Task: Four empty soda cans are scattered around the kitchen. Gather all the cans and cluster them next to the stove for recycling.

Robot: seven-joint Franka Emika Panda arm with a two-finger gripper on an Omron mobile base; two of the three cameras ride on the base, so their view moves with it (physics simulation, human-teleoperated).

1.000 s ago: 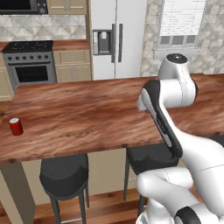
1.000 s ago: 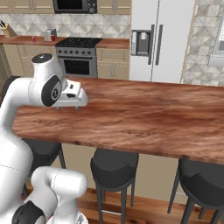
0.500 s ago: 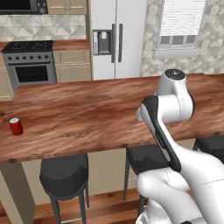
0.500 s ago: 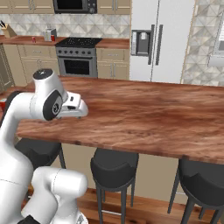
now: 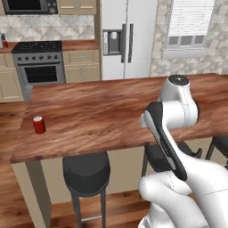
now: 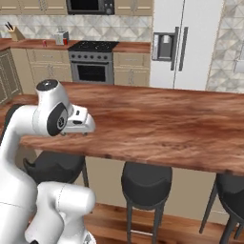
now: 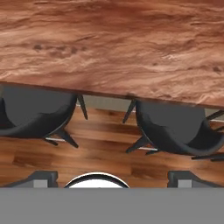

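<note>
Your wooden worktop [image 5: 102,116] ran across a tiled kitchen, red soda can [image 5: 39,125] near its left end, stove [image 6: 93,61] well beyond, your hand view gave two stools [image 7: 175,127] below, gripper [image 7: 109,177] fingers spread wide.

You face home kitchen: stove [image 5: 38,62] under microwave [image 5: 29,6], tall white fridge [image 5: 123,40], beige cabinets [image 6: 132,67], wooden island counter [image 5: 111,116], black bar stools [image 5: 86,171].

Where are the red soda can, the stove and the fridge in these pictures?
red soda can [image 5: 39,125], left base view, middle of its red side.
stove [image 6: 91,66], right base view, grey front above the oven window.
fridge [image 5: 128,38], left base view, right door beside the handles.
</note>
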